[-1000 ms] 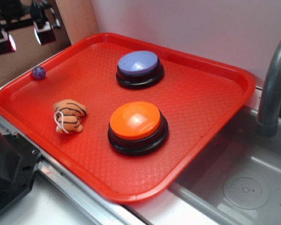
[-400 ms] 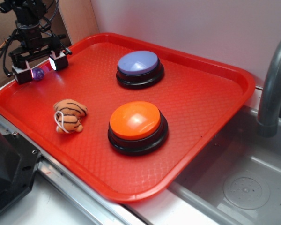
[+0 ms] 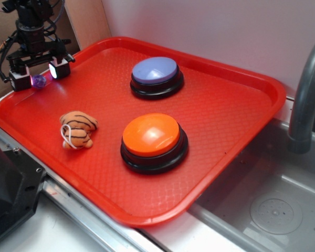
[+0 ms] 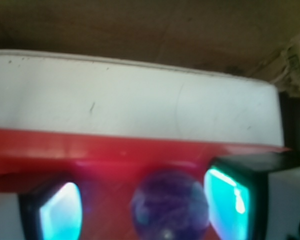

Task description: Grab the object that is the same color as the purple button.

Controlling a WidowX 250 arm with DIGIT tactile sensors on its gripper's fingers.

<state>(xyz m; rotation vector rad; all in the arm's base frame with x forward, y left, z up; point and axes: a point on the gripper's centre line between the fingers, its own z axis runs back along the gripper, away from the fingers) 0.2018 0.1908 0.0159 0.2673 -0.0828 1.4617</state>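
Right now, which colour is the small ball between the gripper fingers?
Purple, with pale speckles. The ball shows best in the wrist view.

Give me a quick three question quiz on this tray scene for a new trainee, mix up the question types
1. True or false: the purple ball lies between the gripper fingers.
2. Which thing is nearest the plush toy? A) orange button B) purple button C) faucet
3. Fill in: the ball sits near the tray's ____ left corner.

Key: 1 true; 2 A; 3 far.
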